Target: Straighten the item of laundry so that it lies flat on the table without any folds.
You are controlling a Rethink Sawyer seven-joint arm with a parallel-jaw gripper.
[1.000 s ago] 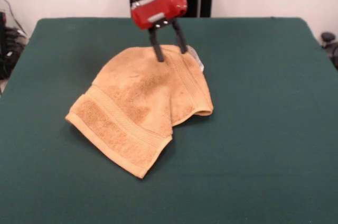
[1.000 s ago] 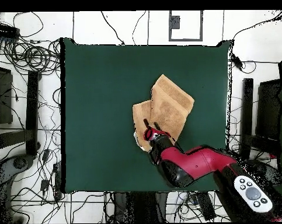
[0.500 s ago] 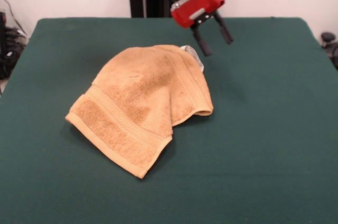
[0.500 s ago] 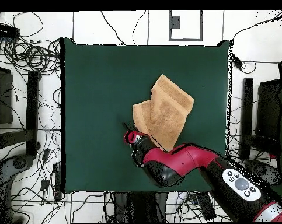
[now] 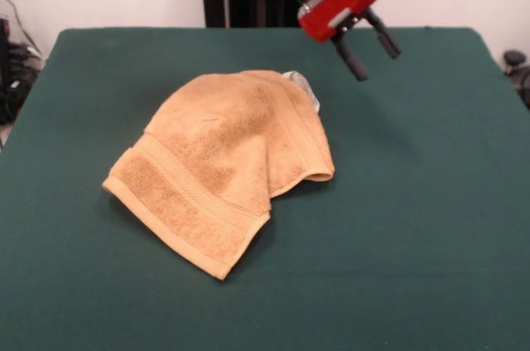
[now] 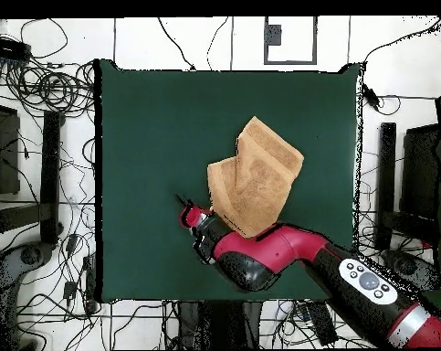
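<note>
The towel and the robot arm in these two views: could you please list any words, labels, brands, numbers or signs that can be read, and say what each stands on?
No text can be read in either view.
The tag at the towel's far edge: white, too small to show any print.
The gripper and red arm: no legible marking.
The round buttons on the arm in the overhead view: no readable symbols.
The table: plain green.

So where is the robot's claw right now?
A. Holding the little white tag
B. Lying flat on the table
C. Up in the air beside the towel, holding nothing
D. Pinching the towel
C. The gripper hangs open above the table, off to one side of the rumpled towel, with nothing between its fingers.
</note>
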